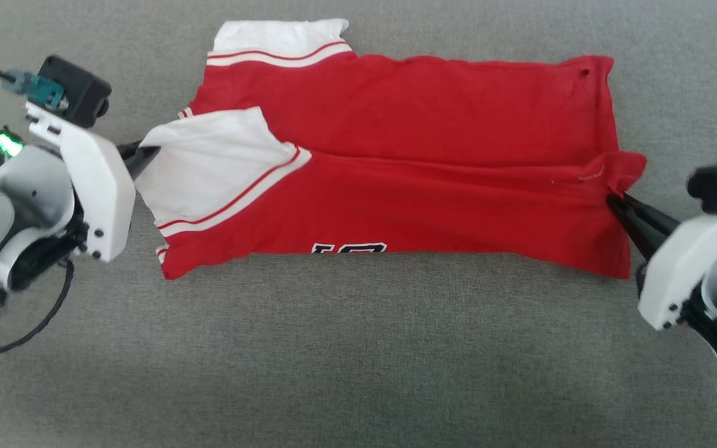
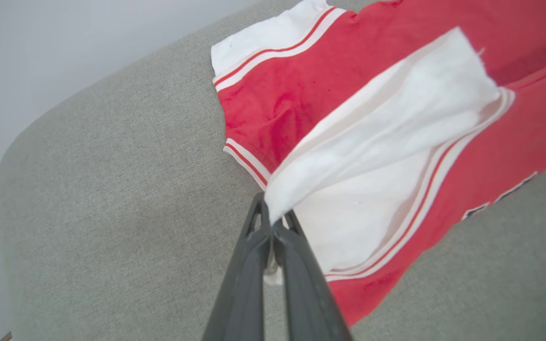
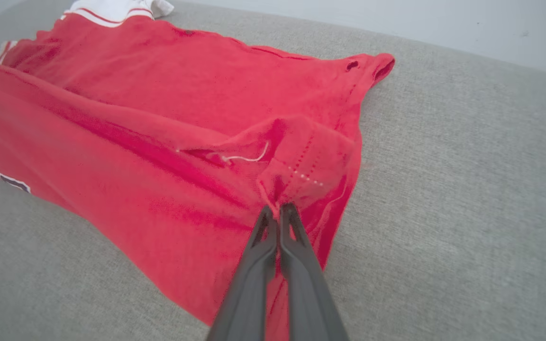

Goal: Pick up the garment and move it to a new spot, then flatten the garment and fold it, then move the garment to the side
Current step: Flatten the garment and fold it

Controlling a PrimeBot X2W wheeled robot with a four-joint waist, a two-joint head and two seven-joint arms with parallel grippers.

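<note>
One garment (image 1: 433, 124) is counted, a red jersey on which two white sleeves are seen: a far sleeve (image 1: 277, 37) at the edge and a near sleeve (image 1: 209, 162) laid across the red body. Two grippers are counted, the left gripper (image 1: 140, 152) and the right gripper (image 1: 613, 200), and two dark fingers (image 2: 249, 265) are seen on each. One grey fabric surface (image 1: 358, 348) is counted beneath it all.

**Lettering Tucked Away**

Only a strip of the black lettering (image 1: 349, 247) shows at the garment's (image 1: 433, 118) near edge. The rest is tucked under, unreadable. The left gripper's (image 1: 150, 150) fingertips vanish into the white sleeve (image 1: 209, 168).
</note>
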